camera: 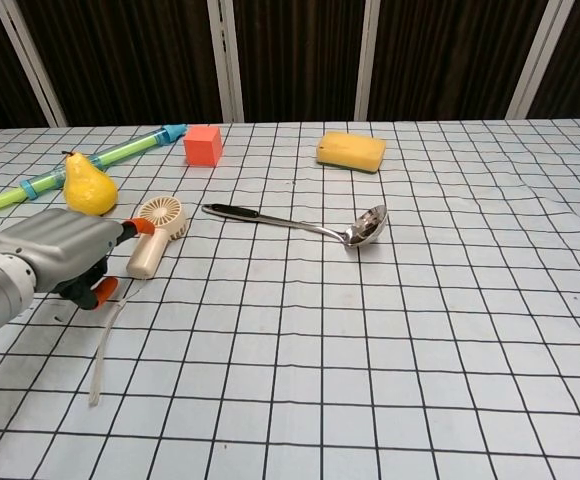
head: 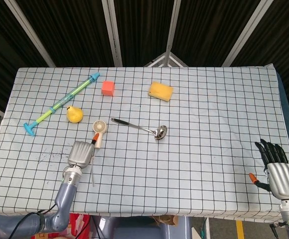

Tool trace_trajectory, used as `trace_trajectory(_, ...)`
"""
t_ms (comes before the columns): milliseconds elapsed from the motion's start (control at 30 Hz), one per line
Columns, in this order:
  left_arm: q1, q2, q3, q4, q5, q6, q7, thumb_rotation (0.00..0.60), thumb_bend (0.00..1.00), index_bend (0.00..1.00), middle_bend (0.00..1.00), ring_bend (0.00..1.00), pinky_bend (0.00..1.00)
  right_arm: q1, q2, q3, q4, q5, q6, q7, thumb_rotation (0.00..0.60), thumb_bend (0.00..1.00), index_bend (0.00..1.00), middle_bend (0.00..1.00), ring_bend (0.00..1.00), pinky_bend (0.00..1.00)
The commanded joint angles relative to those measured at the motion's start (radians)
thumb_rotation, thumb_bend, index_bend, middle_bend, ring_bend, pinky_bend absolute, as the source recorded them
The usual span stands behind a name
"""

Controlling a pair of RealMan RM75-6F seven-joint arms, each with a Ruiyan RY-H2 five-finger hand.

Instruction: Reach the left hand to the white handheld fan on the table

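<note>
Left hand: my left hand point(head: 79, 153) point(camera: 55, 252) sits low over the table point(head: 209, 109) point(camera: 420, 330), just beside the fan's handle end. Its back faces the cameras, so I cannot tell how far it is open. I see nothing in it.
Fan: the fan point(head: 98, 131) point(camera: 156, 233) lies flat on the checked cloth, round head away from me, handle toward my left hand. Whether my fingertips touch it, I cannot tell.
Strap: a pale strap point(head: 92, 172) point(camera: 105, 345) trails on the cloth toward the near edge, beside my left hand.
Right hand: my right hand point(head: 276, 167) rests at the near right edge, well apart from the fan, fingers stretched out and spread, holding nothing.
Nearby: a pear point(head: 74, 114) point(camera: 88, 185) lies just left of the fan, and a ladle point(head: 140, 128) point(camera: 300, 224) lies to its right.
</note>
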Motion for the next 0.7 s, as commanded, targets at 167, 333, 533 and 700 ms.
trace_trajectory(167,0.006,-0.022,0.022,0.045,-0.012,-0.021,-0.001,0.600,0.72,0.11,0.87,0.63,0.60,0.000,0.000,0.000,0.000,0.001,0.000,-0.001,0.600,0.28,0.06,0.00,0.00,0.00)
trace_trajectory(333,0.010,-0.024,0.023,0.051,-0.005,-0.019,-0.012,0.600,0.72,0.11,0.87,0.63,0.60,0.000,-0.001,0.000,0.000,0.001,0.000,-0.001,0.600,0.28,0.06,0.00,0.00,0.00)
trace_trajectory(533,0.017,-0.002,-0.006,0.013,0.050,0.020,-0.072,0.600,0.71,0.10,0.83,0.60,0.60,0.000,-0.001,0.000,0.000,0.001,0.001,-0.002,0.600,0.28,0.06,0.00,0.00,0.00)
trace_trajectory(700,0.035,0.056,-0.026,-0.068,0.129,0.080,-0.133,0.600,0.67,0.08,0.74,0.52,0.55,0.000,-0.002,0.001,0.000,0.001,0.002,-0.005,0.600,0.28,0.06,0.00,0.00,0.00)
